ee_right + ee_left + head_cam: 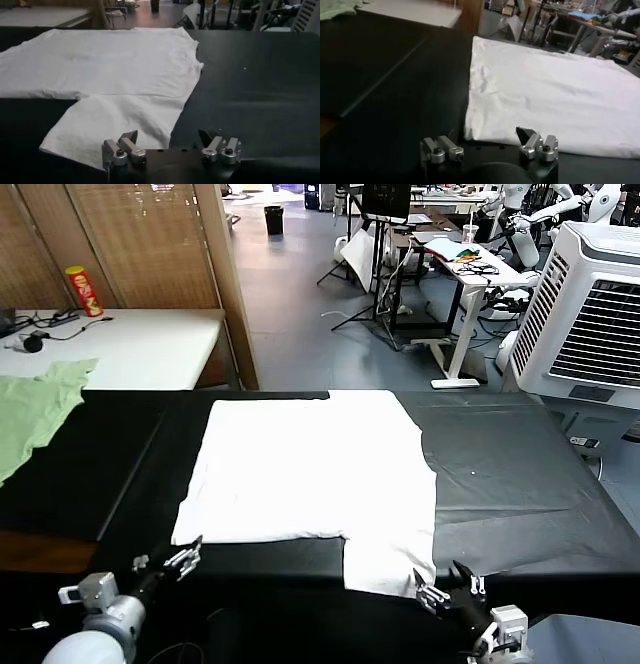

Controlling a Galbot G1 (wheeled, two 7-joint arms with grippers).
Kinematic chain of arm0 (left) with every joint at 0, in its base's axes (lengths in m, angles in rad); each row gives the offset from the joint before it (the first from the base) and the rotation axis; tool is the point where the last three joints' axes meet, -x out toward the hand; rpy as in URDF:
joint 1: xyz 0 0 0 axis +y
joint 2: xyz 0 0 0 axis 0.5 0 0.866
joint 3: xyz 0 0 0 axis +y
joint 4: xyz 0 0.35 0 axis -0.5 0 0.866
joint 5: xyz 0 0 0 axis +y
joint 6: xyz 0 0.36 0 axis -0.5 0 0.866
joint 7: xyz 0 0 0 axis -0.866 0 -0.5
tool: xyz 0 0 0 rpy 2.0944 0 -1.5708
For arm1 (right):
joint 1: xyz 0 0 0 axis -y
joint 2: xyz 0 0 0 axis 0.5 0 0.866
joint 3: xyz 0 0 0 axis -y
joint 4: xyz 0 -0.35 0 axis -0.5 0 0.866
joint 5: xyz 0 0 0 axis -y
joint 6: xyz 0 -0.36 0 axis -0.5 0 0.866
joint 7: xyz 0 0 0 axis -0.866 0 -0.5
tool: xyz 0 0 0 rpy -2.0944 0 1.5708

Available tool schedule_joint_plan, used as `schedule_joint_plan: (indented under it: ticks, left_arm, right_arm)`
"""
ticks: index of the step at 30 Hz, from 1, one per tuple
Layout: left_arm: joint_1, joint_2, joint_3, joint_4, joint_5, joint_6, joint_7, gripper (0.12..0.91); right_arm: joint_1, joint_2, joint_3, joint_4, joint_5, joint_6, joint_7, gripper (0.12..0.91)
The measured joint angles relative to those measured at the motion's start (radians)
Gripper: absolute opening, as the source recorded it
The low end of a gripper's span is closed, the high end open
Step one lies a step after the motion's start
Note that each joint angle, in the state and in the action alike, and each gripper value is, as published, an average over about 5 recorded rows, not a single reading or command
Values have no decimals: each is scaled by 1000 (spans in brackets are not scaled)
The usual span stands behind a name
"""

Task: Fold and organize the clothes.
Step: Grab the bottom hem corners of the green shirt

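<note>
Both grippers sit at the table's [560,484] near edge, open, empty: left gripper [183,558] just off the shirt's [310,469] near-left corner, right gripper [450,581] beside its sleeve [388,562]. Shirt lies flat, partly folded at most; folding mostly left. Beyond: bare black table right, green garment [35,409] far left.

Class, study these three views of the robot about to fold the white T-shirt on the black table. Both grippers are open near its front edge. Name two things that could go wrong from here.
1. The right gripper sits by the sleeve flap overhanging the near edge; pinching only that could drag the white T-shirt askew.
2. The left gripper is beside, not over, the shirt's corner; closing there may grab nothing or bunch the wrinkled edge.
</note>
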Motion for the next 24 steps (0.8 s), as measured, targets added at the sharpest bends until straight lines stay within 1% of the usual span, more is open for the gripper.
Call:
schedule_joint_plan:
  ticks: [2,5,6,7,9,10,11,12,13,14,17,19,20,24]
  left_arm:
    - [-2,0,0,3,0,3,-2,798]
    - [-7,-1,1,13,-1,7,-4,791]
    - [-7,-2,2,15,-1,7,-4,776]
    - [-7,-3,3,18,-1,7,-3,745]
    - [-7,-5,5,20,0,6,0,670]
    - [-7,-6,7,21,0,5,1,608]
    - [-8,-7,9,22,1,5,1,558]
    - [-8,-9,11,23,2,4,1,508]
    - [-10,-10,13,25,2,4,1,441]
    - [-11,-11,14,27,2,3,1,390]
    - [-9,-14,17,31,2,-2,2,223]
    - [-3,-15,17,30,2,-7,3,153]
    - [1,-16,16,27,2,-9,2,135]
    - [28,-19,5,-1,0,-11,-16,128]
  right_arm:
    - [-1,1,-1,-1,-2,0,1,662]
    - [-3,5,-5,-2,-7,-1,3,532]
    - [-3,6,-6,-3,-9,-1,4,483]
    - [-3,7,-7,-4,-10,-1,5,418]
    - [-3,8,-9,-5,-12,0,7,321]
    - [-3,9,-10,-6,-12,0,8,265]
    - [-3,9,-10,-7,-12,0,10,225]
    - [-3,10,-10,-7,-12,1,11,197]
    - [-5,10,-10,-7,-12,2,14,166]
    - [-6,10,-9,-7,-12,3,17,147]
    - [-13,12,-6,0,-11,8,29,123]
    - [-22,15,-4,12,-12,12,35,122]
    - [-28,17,-2,20,-13,14,39,122]
    - [-63,23,0,64,-21,11,58,122]
